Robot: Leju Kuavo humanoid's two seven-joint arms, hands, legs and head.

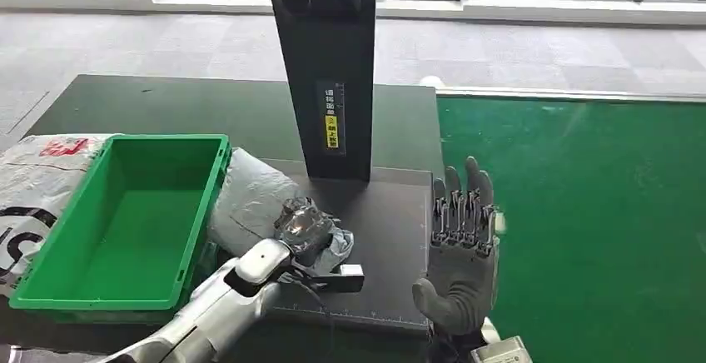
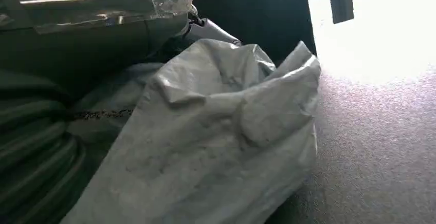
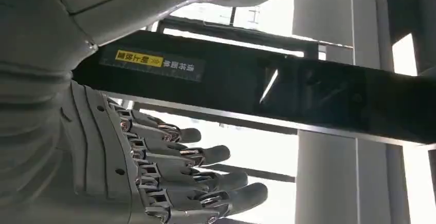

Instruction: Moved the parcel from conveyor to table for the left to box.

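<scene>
The parcel point(image 1: 254, 196), a soft grey bag, lies on the dark tabletop point(image 1: 391, 238) against the right wall of the green box point(image 1: 125, 217). The left hand point(image 1: 312, 238) is covered in clear crumpled wrap, apparently gripping the bag's near end, though the fingers are hidden. It looks light, limp and slippery, so a bunched fold is the best hold. The right hand point(image 1: 462, 246) hovers by the tabletop's right edge, fingers spread, holding nothing. The box holds nothing.
</scene>
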